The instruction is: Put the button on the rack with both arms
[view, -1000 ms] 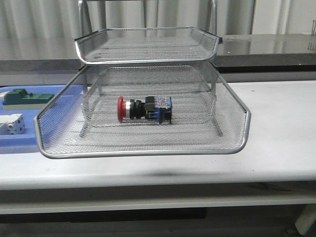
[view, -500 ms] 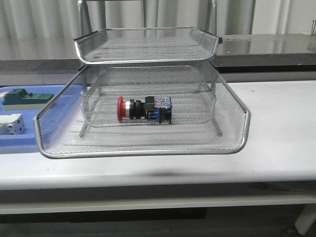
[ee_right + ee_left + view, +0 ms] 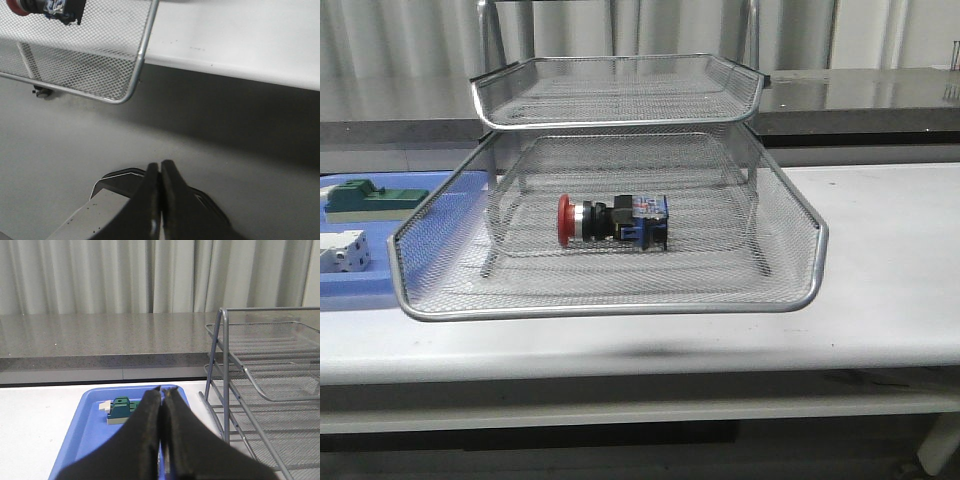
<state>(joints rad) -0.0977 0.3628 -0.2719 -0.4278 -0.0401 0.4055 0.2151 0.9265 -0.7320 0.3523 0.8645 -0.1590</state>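
Observation:
The button [image 3: 612,220], red cap to the left and blue block to the right, lies on its side in the pulled-out lower mesh tray of the rack [image 3: 610,308]. It also shows in the right wrist view [image 3: 47,8], inside the tray's corner [image 3: 132,90]. Neither arm shows in the front view. My left gripper [image 3: 162,390] is shut and empty, above the blue tray, beside the rack's legs [image 3: 226,385]. My right gripper [image 3: 160,164] is shut and empty, low, off the table's front edge, away from the rack.
A flat blue tray [image 3: 360,285] sits left of the rack, holding a green-and-beige block [image 3: 372,200] and a white boxy part [image 3: 344,250]. The block also shows in the left wrist view [image 3: 120,410]. A grey counter [image 3: 100,340] runs behind the table.

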